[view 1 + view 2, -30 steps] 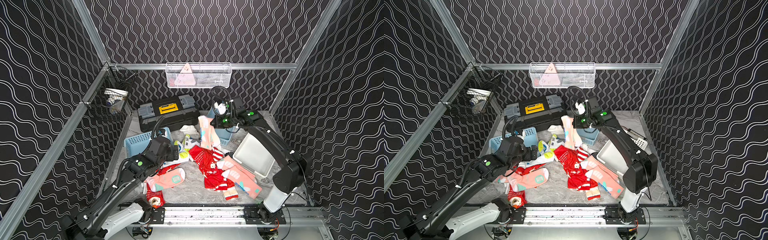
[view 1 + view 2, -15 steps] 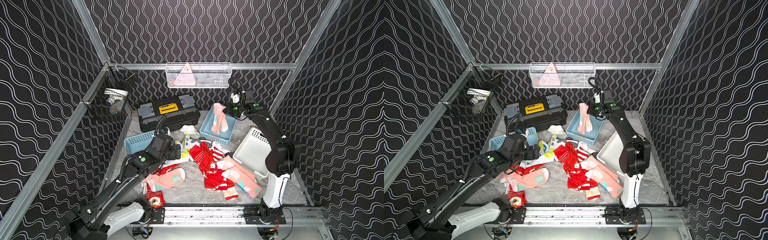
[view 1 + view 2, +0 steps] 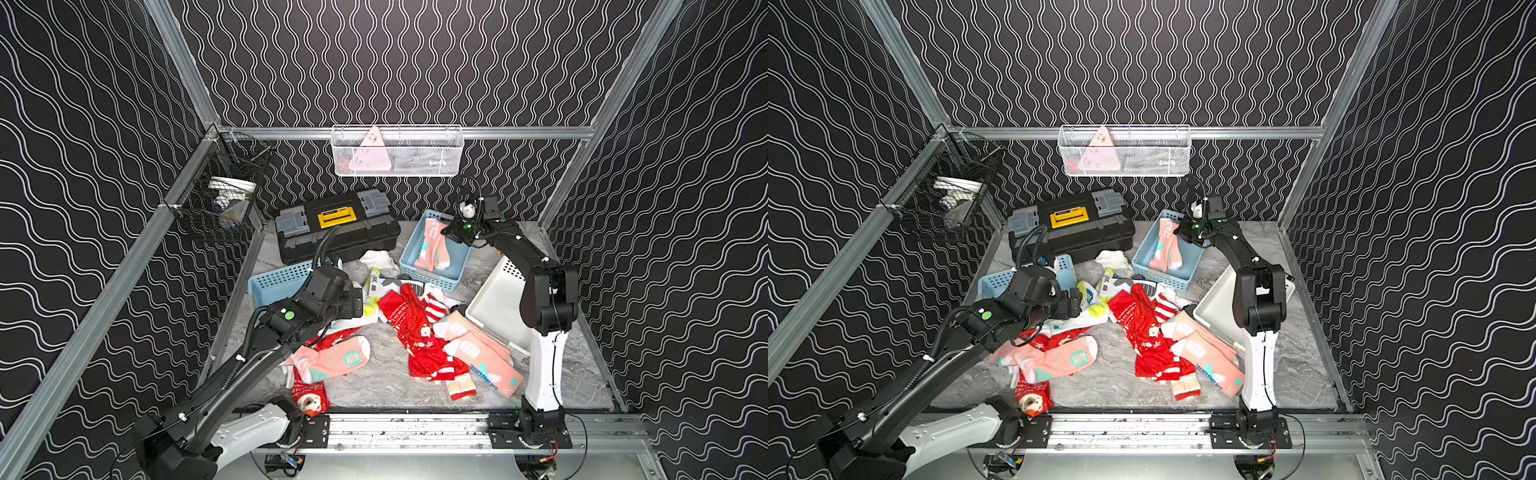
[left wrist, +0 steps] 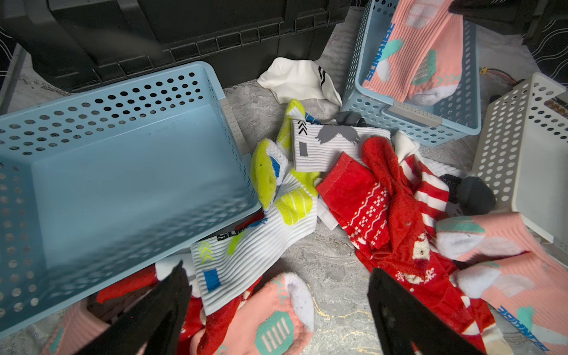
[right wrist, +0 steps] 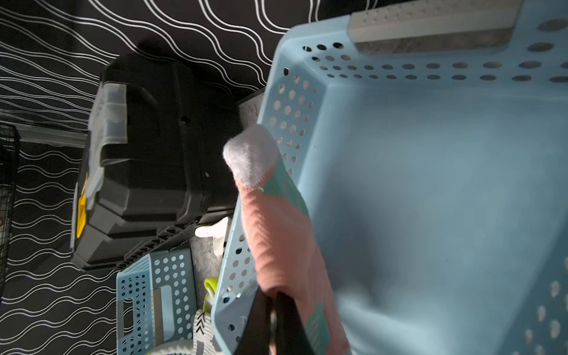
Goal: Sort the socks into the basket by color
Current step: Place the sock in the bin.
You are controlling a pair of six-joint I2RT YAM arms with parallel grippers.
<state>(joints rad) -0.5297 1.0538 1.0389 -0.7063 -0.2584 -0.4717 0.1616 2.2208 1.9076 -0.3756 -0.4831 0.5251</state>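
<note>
The fingers [image 4: 166, 301] of the left gripper [image 4: 276, 268] are running off the wrist picture's edge. Red socks [image 4: 126, 284] beside one finger are disappearing under the blue basket [image 4: 123, 92]. The pink sock [image 5: 276, 233] between the fingers of the right gripper [image 5: 272, 296] is blurring and getting cut off.

Sock [image 5: 276, 233] in right gripper [image 5: 275, 302]: salmon-pink, white toe, teal patches. Basket [image 5: 430, 184] beside it: light blue. Ahead of left gripper [image 4: 276, 267]: white sock [image 4: 261, 246] with lime patches; red sock [image 4: 359, 196] with white pattern; striped sock [image 4: 430, 190], red-white.
</note>
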